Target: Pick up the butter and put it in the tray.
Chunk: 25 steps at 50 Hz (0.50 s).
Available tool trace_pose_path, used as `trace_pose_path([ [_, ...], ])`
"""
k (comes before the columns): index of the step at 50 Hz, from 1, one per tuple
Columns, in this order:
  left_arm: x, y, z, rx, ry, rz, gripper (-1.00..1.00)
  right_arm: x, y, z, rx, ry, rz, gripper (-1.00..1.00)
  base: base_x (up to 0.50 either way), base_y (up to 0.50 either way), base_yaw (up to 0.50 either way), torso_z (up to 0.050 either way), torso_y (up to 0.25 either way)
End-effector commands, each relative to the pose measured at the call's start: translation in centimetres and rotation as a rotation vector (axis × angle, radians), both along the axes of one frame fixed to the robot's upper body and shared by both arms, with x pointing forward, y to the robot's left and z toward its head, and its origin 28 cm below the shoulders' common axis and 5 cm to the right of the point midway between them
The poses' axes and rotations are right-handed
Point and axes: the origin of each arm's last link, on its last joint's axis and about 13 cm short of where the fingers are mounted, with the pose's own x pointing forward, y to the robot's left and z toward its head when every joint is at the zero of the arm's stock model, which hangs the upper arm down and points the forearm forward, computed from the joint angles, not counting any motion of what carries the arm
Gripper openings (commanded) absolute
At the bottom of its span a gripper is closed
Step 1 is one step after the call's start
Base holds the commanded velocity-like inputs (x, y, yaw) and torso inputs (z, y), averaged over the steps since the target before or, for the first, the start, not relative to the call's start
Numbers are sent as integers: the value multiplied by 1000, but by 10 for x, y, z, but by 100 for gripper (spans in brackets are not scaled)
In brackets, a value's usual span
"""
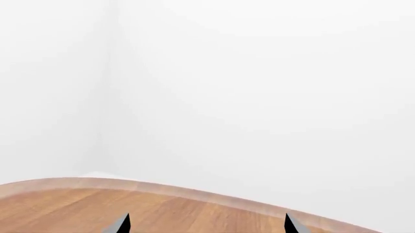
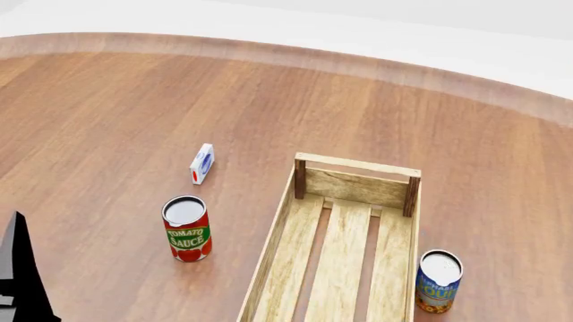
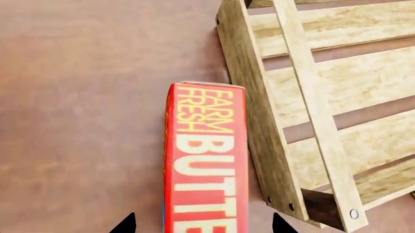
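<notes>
The butter [image 3: 206,160] lies on the table [image 3: 77,121] just beside the tray [image 3: 259,111], outside it. The right hand [image 3: 202,224] hangs open above the butter, holding nothing. The left hand [image 1: 206,224] is open and empty.

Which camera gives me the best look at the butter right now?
The right wrist view. The butter fills its middle, lettering readable, lying on the table just outside the tray, between the right gripper fingertips. The head view and left wrist view show no butter at all.
</notes>
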Motion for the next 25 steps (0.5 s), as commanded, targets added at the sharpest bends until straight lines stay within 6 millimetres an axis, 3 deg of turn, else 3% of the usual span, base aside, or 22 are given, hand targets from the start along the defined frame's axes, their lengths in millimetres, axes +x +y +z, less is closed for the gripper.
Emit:
trace_pose_path([
  [1, 1, 0, -1, 0, 3, 1, 100, -3, -5, -8, -3, 15, -20, 100, 0, 0, 0, 0, 0],
  [25, 1, 0, -1, 0, 4, 1, 100, -4, -11, -27, 26, 31, -73, 100, 0, 0, 0, 0, 0],
])
